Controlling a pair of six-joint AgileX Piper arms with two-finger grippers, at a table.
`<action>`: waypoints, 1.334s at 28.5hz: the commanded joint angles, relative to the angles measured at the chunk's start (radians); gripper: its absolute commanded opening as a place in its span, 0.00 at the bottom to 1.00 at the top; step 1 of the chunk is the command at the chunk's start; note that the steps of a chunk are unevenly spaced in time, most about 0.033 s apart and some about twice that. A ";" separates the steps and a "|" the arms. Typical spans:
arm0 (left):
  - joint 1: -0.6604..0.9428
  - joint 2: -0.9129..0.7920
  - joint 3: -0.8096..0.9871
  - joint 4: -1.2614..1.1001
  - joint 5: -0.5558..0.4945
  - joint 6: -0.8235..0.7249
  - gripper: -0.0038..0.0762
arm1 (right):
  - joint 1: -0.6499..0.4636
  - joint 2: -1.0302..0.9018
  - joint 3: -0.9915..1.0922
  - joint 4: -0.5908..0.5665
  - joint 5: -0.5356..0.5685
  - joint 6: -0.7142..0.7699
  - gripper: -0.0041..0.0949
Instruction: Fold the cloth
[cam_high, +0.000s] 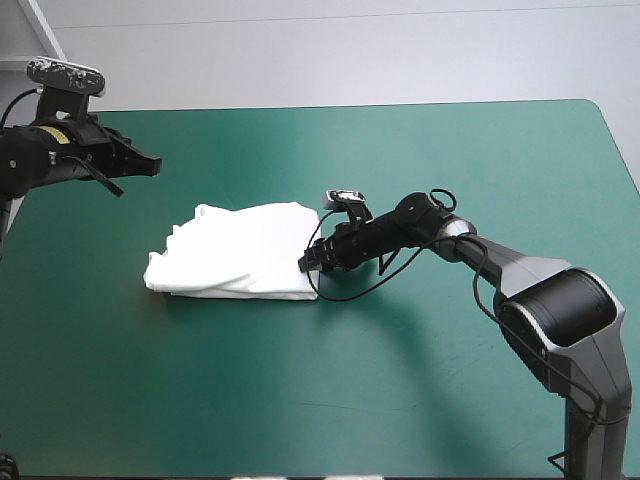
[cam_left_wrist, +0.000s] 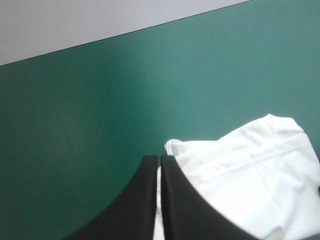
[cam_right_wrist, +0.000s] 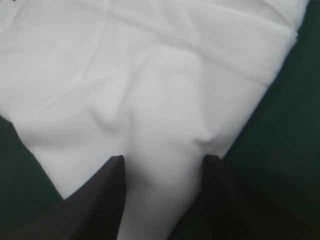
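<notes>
Showing the T-shirt (cam_high: 240, 262) folded into a white bundle on the teal-green cover (cam_high: 400, 380), left of the table's middle. At its right edge, the right gripper (cam_high: 312, 262), fingers spread apart over the cloth. Raised above the far left, the left gripper (cam_high: 150, 163), fingers pressed together, holding nothing.

I see T-shirt (cam_high: 240, 265) lying on table (cam_high: 430, 150), left of centre. Right gripper (cam_high: 308, 262) sits at its right edge, cloth between parted fingers. Left gripper (cam_high: 150, 163) is behind T-shirt, toward table's far left corner, clear of cloth. From its wrist view I find T-shirt beside its joined fingertips.
</notes>
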 joint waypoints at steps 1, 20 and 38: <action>-0.002 -0.032 -0.022 -0.013 -0.061 -0.010 0.07 | 0.001 -0.046 -0.033 0.001 -0.011 0.003 0.33; -0.002 -0.032 -0.022 -0.017 -0.052 -0.007 0.07 | -0.234 -0.290 -0.039 -0.576 0.106 0.253 0.04; -0.002 -0.032 -0.022 -0.017 -0.054 -0.003 0.07 | -0.772 -0.476 -0.039 -0.970 0.270 0.419 0.04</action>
